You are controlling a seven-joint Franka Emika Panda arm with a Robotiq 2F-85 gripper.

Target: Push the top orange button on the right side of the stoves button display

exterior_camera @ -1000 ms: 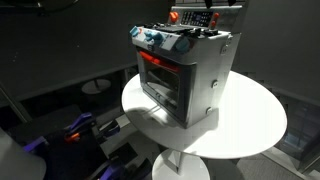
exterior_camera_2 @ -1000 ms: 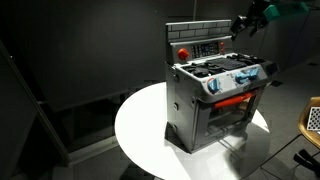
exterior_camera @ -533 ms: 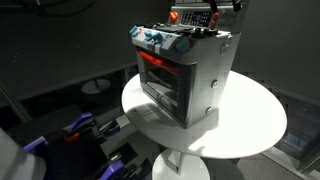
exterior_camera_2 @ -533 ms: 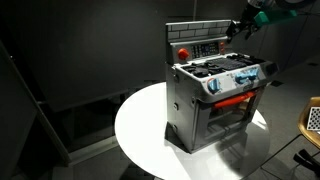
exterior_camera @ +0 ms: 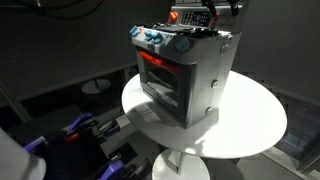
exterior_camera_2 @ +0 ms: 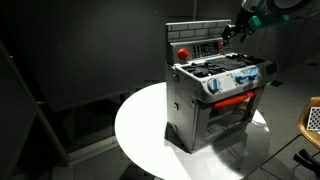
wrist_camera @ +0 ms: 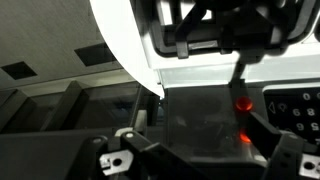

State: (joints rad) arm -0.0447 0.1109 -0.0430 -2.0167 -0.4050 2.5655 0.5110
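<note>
Button display (exterior_camera_2: 200, 48): a narrow dark upright panel at the back of the stove top, with a red-orange patch (exterior_camera_2: 183, 52) at one end; its tiny buttons are too small to tell apart in both exterior views.
Stove (exterior_camera_2: 213, 105): a small silver-grey box standing upright on the worktop, with blue knobs (exterior_camera_2: 236, 82) in a row along the front edge and a red-handled door (exterior_camera_2: 231, 108) below them.
Fingers (exterior_camera_2: 231, 32): at the upper corner of the button display, at the end away from the red-orange patch, close against the panel; contact cannot be confirmed. They stand apart in the wrist view.
Arm (exterior_camera_2: 262, 9): enters from the top edge, above and behind the stove.
Worktop (exterior_camera_2: 138, 128): round and white, with the stove near its middle.
Wrist view: blurred; a white curved edge of the worktop (wrist_camera: 118, 45) and dark surfaces show.
</note>
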